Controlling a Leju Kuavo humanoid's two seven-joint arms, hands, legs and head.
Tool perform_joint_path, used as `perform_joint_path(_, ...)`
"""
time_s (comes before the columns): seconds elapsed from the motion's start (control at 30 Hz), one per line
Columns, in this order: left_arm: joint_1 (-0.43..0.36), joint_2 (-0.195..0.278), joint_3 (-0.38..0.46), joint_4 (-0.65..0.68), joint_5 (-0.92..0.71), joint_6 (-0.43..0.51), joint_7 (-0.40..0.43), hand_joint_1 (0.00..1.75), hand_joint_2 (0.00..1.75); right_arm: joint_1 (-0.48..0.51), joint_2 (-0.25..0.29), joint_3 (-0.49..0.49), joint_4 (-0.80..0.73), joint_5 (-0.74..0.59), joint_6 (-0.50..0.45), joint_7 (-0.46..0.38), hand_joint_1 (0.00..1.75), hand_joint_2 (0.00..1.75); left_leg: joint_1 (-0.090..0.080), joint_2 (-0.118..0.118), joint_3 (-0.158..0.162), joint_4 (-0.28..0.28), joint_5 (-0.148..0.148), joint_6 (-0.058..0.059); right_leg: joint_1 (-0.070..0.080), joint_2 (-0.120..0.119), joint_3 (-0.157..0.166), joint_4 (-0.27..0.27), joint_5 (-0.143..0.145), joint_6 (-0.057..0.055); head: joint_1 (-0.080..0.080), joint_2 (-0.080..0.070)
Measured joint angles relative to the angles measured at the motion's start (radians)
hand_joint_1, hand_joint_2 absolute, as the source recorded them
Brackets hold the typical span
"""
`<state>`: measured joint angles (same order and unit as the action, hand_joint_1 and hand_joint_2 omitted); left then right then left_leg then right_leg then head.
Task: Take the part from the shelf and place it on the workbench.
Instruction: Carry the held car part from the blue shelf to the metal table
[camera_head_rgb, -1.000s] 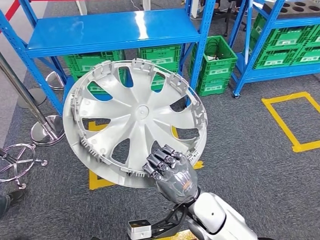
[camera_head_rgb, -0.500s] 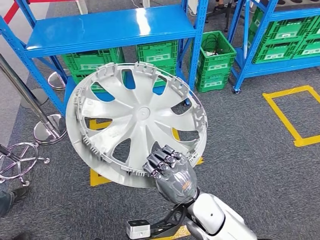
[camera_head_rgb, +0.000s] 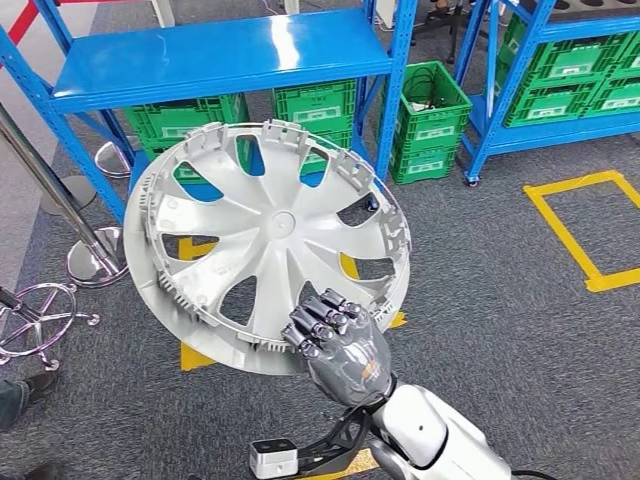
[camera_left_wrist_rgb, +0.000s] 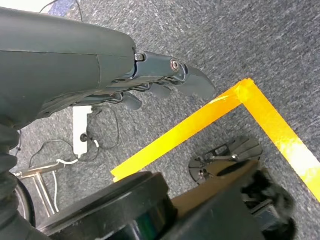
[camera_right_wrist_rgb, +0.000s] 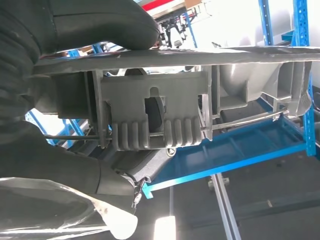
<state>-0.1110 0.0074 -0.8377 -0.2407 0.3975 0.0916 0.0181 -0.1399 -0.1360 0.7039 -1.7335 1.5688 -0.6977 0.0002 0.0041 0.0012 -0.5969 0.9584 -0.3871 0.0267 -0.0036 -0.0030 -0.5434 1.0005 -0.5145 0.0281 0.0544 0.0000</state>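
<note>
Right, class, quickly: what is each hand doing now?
Left hand: holds nothing, fingers extended close together; open or closed cannot be told.
Right hand: grips the hubcap at its rim.

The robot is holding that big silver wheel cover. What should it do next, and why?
Probably turn away from the blue shelf toward the workbench, keeping its grip. The right hand holds the wheel cover by one edge, clear of the shelf, over the carpet, and no workbench is in sight.

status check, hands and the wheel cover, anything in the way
Right hand grips the wheel cover by its near rim, held off the blue shelf. Left hand hangs empty over the floor. No workbench in sight; nothing blocking.
</note>
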Motion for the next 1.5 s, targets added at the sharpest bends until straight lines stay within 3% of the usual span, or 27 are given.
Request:
perform_joint_path(0.03,-0.001,-0.001,0.000,0.000,0.000,0.000,0.000,0.00,1.75,-0.001,0.000,0.000,0.000,0.000,0.000,0.000,1.68,1.75,0.005,0.002,0.001,-0.012,0.008,0.001,0.000,0.001,-0.017,0.036,-0.028,0.004,0.002,0.000)
perform_joint_path(0.1,-0.001,-0.002,0.000,0.000,-0.001,0.000,-0.001,0.00,1.75,-0.002,0.000,0.001,0.001,0.000,0.000,0.000,1.68,1.75,0.008,0.003,-0.006,-0.016,0.016,0.000,-0.006,0.002,-0.071,0.160,-0.100,0.014,0.007,0.000)
perform_joint_path(0.17,0.001,-0.003,0.000,0.000,-0.001,0.001,-0.001,0.00,1.75,-0.001,-0.001,0.003,0.003,0.000,0.000,0.001,1.68,1.75,0.011,0.003,-0.018,-0.011,0.020,-0.006,-0.015,0.002,-0.105,0.248,-0.129,0.027,0.009,0.000)
perform_joint_path(0.2,0.001,-0.004,-0.001,0.000,-0.002,0.001,-0.001,0.00,1.75,0.000,-0.001,0.005,0.005,0.000,0.000,0.001,1.68,1.75,0.015,0.003,-0.025,-0.006,0.022,-0.010,-0.020,0.001,-0.097,0.240,-0.116,0.034,0.009,0.000)
perform_joint_path(0.3,0.001,-0.003,-0.001,0.000,-0.002,0.006,-0.001,0.00,1.75,-0.002,-0.001,0.010,0.007,0.000,0.000,0.005,1.68,1.75,0.027,0.000,-0.052,0.027,0.021,-0.032,-0.036,0.004,-0.003,0.064,-0.041,0.057,0.012,0.000)
perform_joint_path(0.37,0.001,-0.001,-0.001,0.000,-0.003,0.011,-0.001,0.00,1.75,-0.003,-0.002,0.011,0.008,0.000,0.000,0.006,1.68,1.75,0.025,-0.003,-0.065,0.046,0.023,-0.049,-0.037,0.012,0.018,0.015,-0.030,0.044,0.013,0.000)
perform_joint_path(0.47,0.006,-0.001,-0.001,0.000,-0.004,0.013,-0.001,0.00,1.75,-0.002,-0.002,0.013,0.009,0.000,0.000,0.006,1.68,1.75,0.027,-0.005,-0.074,0.049,0.032,-0.064,-0.033,0.014,0.002,0.032,-0.019,0.006,0.006,0.000)
perform_joint_path(0.5,0.007,-0.002,-0.001,0.000,-0.004,0.013,0.000,0.00,1.75,-0.003,-0.002,0.014,0.009,0.000,0.000,0.007,1.68,1.75,0.028,-0.004,-0.082,0.063,0.016,-0.068,-0.033,0.013,-0.003,0.033,-0.011,-0.004,0.004,0.000)
perform_joint_path(0.57,0.008,-0.002,-0.001,0.000,-0.004,0.013,0.000,0.00,1.75,-0.004,-0.002,0.014,0.009,0.000,0.000,0.008,1.68,1.75,0.029,-0.003,-0.116,0.154,-0.060,-0.070,-0.030,0.009,-0.017,0.034,0.004,-0.021,-0.003,0.000)
perform_joint_path(0.63,0.006,-0.003,-0.001,0.000,-0.004,0.013,-0.001,0.00,1.75,-0.004,-0.002,0.014,0.009,0.000,0.000,0.008,1.68,1.75,0.027,-0.003,-0.154,0.298,-0.147,-0.067,-0.022,0.007,-0.033,0.034,0.017,-0.028,-0.007,0.000)
perform_joint_path(0.67,0.005,-0.003,-0.001,0.000,-0.004,0.013,-0.001,0.00,1.75,-0.004,-0.002,0.014,0.009,0.000,0.000,0.007,1.68,1.75,0.024,-0.003,-0.157,0.343,-0.170,-0.064,-0.017,0.006,-0.041,0.035,0.022,-0.030,-0.008,0.000)
perform_joint_path(0.7,0.004,-0.003,-0.001,0.000,-0.004,0.013,0.000,0.00,1.75,-0.003,-0.002,0.014,0.010,0.000,0.000,0.007,1.68,1.75,0.021,-0.003,-0.142,0.350,-0.175,-0.058,-0.013,0.005,-0.047,0.035,0.026,-0.031,-0.008,0.000)
perform_joint_path(0.73,0.005,-0.003,-0.001,0.000,-0.004,0.014,0.000,0.00,1.75,-0.003,-0.002,0.015,0.010,0.000,0.000,0.007,1.68,1.75,0.017,-0.003,-0.108,0.314,-0.162,-0.050,-0.009,0.005,-0.052,0.035,0.030,-0.032,-0.008,0.000)
perform_joint_path(0.8,0.005,-0.001,-0.001,0.000,-0.004,0.018,0.000,0.00,1.75,-0.004,-0.002,0.015,0.010,0.000,0.000,0.007,1.68,1.75,0.006,-0.003,-0.011,0.173,-0.126,-0.025,-0.004,0.006,-0.057,0.034,0.037,-0.031,-0.007,0.000)
perform_joint_path(0.87,0.002,0.000,-0.001,0.000,-0.004,0.019,0.001,0.00,1.75,-0.005,-0.002,0.015,0.010,0.000,0.000,0.007,1.68,1.75,-0.005,-0.002,0.045,0.078,-0.111,-0.008,-0.003,0.004,-0.061,0.033,0.044,-0.025,-0.007,0.000)
perform_joint_path(0.97,0.004,0.000,-0.001,0.000,-0.004,0.019,0.003,0.00,1.75,-0.006,-0.003,0.016,0.010,-0.001,0.000,0.007,1.68,1.75,-0.010,0.000,0.048,0.054,-0.099,-0.005,-0.008,0.001,-0.066,0.030,0.052,-0.007,-0.008,0.000)
perform_joint_path(1.03,0.006,0.000,-0.001,0.000,-0.004,0.018,0.004,0.00,1.75,-0.007,-0.003,0.017,0.009,-0.001,0.000,0.003,1.68,1.75,-0.005,0.003,0.048,0.037,-0.083,0.000,-0.008,0.002,-0.082,0.056,0.028,0.004,-0.006,0.000)
perform_joint_path(1.13,0.007,-0.001,0.000,0.000,-0.004,0.016,0.004,0.00,1.75,-0.004,-0.003,0.016,0.008,-0.001,0.000,-0.009,1.68,1.75,-0.003,0.006,0.036,0.031,-0.068,0.006,-0.008,0.002,-0.155,0.229,-0.072,0.015,0.000,0.000)
perform_joint_path(1.17,0.009,-0.002,0.000,0.000,-0.004,0.016,0.004,0.00,1.75,-0.001,-0.003,0.014,0.008,-0.001,0.000,-0.015,1.68,1.75,-0.003,0.006,0.032,0.031,-0.066,0.005,-0.008,0.002,-0.174,0.282,-0.092,0.018,0.000,0.000)
perform_joint_path(1.2,0.011,-0.002,0.000,0.000,-0.004,0.015,0.004,0.00,1.75,0.003,-0.003,0.012,0.008,-0.001,0.000,-0.020,1.68,1.75,-0.003,0.006,0.028,0.032,-0.063,0.004,-0.009,0.002,-0.178,0.303,-0.094,0.020,0.000,0.000)
perform_joint_path(1.23,0.012,-0.003,0.000,0.000,-0.004,0.014,0.004,0.00,1.75,0.005,-0.004,0.010,0.008,-0.001,0.000,-0.024,1.68,1.75,-0.003,0.007,0.027,0.033,-0.062,0.003,-0.009,0.002,-0.158,0.278,-0.075,0.021,0.000,0.000)
perform_joint_path(1.3,0.013,-0.003,0.000,0.000,-0.004,0.013,0.004,0.00,1.75,0.007,-0.004,0.004,0.008,-0.001,0.000,-0.028,1.68,1.75,-0.002,0.006,0.025,0.037,-0.060,-0.002,-0.011,0.000,-0.075,0.139,-0.018,0.020,0.001,0.000)
perform_joint_path(1.37,0.013,-0.003,0.000,0.000,-0.006,0.014,0.004,0.00,1.75,0.007,-0.004,-0.001,0.006,-0.002,0.000,-0.031,1.68,1.75,-0.006,0.005,0.019,0.046,-0.060,-0.010,-0.010,0.000,-0.012,0.030,0.008,0.011,0.001,0.000)
perform_joint_path(1.43,0.013,-0.001,0.000,0.000,-0.009,0.014,0.004,0.00,1.75,0.012,-0.004,-0.005,0.002,-0.001,0.000,-0.038,1.68,1.75,-0.010,0.005,0.011,0.053,-0.060,-0.012,-0.009,0.003,-0.004,0.013,0.009,-0.002,-0.001,0.000)
perform_joint_path(1.5,0.013,0.002,0.000,0.000,-0.011,0.014,0.005,0.00,1.75,0.018,-0.004,-0.008,0.000,-0.001,0.000,-0.042,1.68,1.75,-0.011,0.005,0.009,0.055,-0.058,0.008,-0.009,0.004,-0.007,0.013,0.012,-0.006,-0.003,0.000)
